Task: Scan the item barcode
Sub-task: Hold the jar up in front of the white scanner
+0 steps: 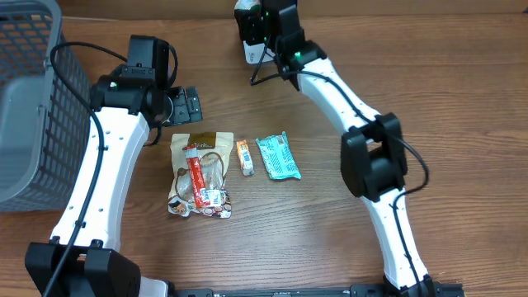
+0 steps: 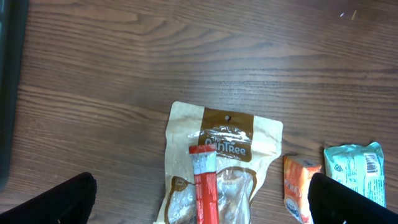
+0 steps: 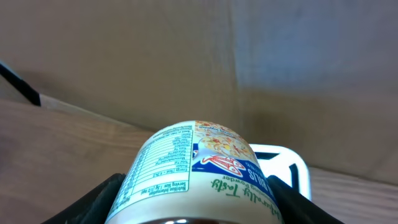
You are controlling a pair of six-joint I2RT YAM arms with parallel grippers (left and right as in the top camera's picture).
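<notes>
My right gripper (image 3: 194, 202) is shut on a white jar (image 3: 196, 171) with a blue, green-lettered label and a nutrition table; its dark fingers (image 3: 93, 202) press both sides. Overhead, this gripper (image 1: 254, 31) holds the jar (image 1: 247, 37) at the table's far edge. Just behind the jar stands a white framed device (image 3: 291, 167); no barcode shows. My left gripper (image 2: 199, 208) hangs open above a cream and brown snack pouch (image 2: 224, 155) with a red stick pack (image 2: 205, 183) lying on it. Overhead, the left gripper (image 1: 186, 106) sits just beyond the pouch (image 1: 200, 169).
A small orange packet (image 1: 245, 157) and a teal packet (image 1: 277, 157) lie to the right of the pouch. A grey mesh basket (image 1: 33, 99) fills the table's left side. A black cable (image 1: 262, 73) runs over the right arm.
</notes>
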